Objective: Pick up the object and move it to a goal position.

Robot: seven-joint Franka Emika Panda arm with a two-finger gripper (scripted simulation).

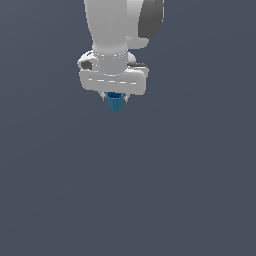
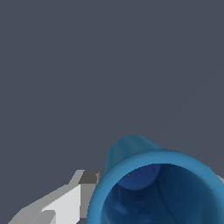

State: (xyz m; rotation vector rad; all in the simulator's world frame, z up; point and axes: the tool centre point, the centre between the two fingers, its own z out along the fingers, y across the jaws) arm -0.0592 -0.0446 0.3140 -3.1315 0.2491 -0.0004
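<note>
**Blue cup held under the white gripper, plain grey all round**

Closest to the wrist camera is the blue cup (image 2: 159,188), its wide rim turned toward the lens so that the darker inside and the round bottom show. Its tapered outer wall rises behind the rim. Just beside the rim, one white finger (image 2: 65,201) with a grey pad at its tip lies against the cup's outer side; the other finger is barely visible at the frame's edge, so this view alone does not settle the grip.

From the exterior view, the cup (image 1: 115,101) hangs directly below the broad white gripper (image 1: 116,97), rim up and narrow end down, its ribbed sides visible. Short fingertips sit on either side of its rim, touching it, so the jaws stand about the cup's width apart and clasp the cup between them. The cup is clearly narrower than the gripper body above it.

Higher still, the white arm (image 1: 112,25) runs up out of the frame, with a dark grey joint cover on the exterior view's right.

Beyond the cup and the gripper lies only an even grey-blue background (image 1: 190,175); whether the cup is clear of any surface cannot be told, since nothing marks a floor or a shadow.
</note>
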